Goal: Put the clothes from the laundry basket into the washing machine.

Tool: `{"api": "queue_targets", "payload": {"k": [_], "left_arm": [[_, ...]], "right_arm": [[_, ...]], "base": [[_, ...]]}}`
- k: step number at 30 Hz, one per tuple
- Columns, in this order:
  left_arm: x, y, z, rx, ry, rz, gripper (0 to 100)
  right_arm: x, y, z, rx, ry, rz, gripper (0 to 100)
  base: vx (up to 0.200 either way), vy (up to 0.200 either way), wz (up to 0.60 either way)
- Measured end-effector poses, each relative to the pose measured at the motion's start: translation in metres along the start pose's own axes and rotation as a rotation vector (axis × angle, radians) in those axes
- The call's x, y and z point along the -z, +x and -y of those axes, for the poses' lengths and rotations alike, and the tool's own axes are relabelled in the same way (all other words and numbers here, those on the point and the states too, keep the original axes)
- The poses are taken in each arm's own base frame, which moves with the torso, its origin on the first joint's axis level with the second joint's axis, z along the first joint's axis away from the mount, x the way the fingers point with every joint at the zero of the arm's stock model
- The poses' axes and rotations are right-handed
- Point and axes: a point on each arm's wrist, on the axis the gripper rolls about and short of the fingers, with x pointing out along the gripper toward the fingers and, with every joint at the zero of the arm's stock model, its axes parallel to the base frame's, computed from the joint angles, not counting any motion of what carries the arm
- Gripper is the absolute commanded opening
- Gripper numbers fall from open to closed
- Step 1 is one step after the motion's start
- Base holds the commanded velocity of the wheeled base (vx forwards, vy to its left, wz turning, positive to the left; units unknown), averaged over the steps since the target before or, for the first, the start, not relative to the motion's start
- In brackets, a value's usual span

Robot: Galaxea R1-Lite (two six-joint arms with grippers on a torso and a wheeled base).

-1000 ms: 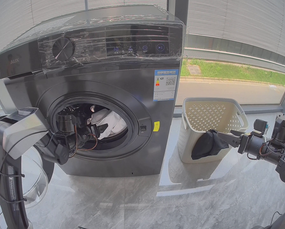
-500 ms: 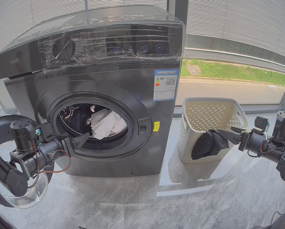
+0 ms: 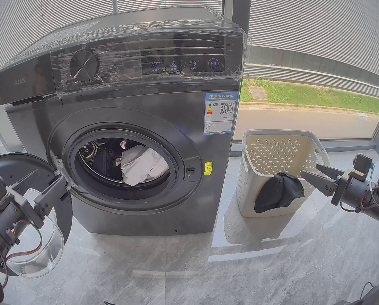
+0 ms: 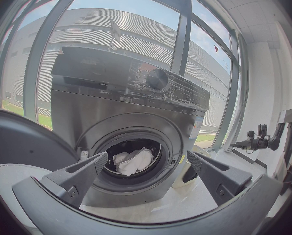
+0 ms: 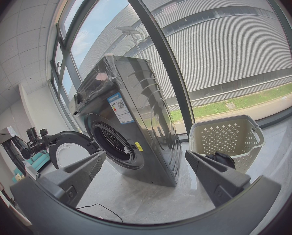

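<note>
Both sets of my fingers are spread wide, with nothing between them.

1. Left gripper [image 3: 51,177]: positioned low, in front of the open door [image 3: 11,170] of the washing machine [image 3: 164,106] and outside the drum opening. Its wrist view looks between the fingers at the white garment [image 4: 133,160], which lies inside the drum, heaped against the lower lip of the opening. I judge that item loaded.

2. Right gripper [image 3: 309,170]: positioned level with the rim of the laundry basket [image 3: 282,137], near its right side. The tips point toward the black garment [image 3: 279,191] but do not touch it.

3. Black garment: draped over the basket's front rim, with most of it hanging down the outer wall. The fold at the rim is exposed, so I judge it the practical pinch point.

4. Layout: the basket stands on the floor just beside the machine, on its right, which keeps the transfer short. The door is swung fully left, leaving the opening unobstructed.

5. Outstanding: the black garment is not yet in the drum.

6. Caution: loose cloth will trail below the fingers and may catch on the basket rim or the door seal.
</note>
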Motion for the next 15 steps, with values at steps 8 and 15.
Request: {"api": "queue_targets", "payload": {"k": [8,15], "left_arm": [[0.000,-0.050,0.011,0.014,0.055,0.066,100],[0.014,-0.095,0.024,0.013,0.066,0.048,100]], "right_arm": [[-0.004,-0.023,-0.014,-0.034,-0.035,0.047,100],[-0.008,-0.038,-0.023,-0.070,-0.067,0.086,100]], "base": [[0.000,0.000,0.00],[0.000,0.000,0.00]]}}
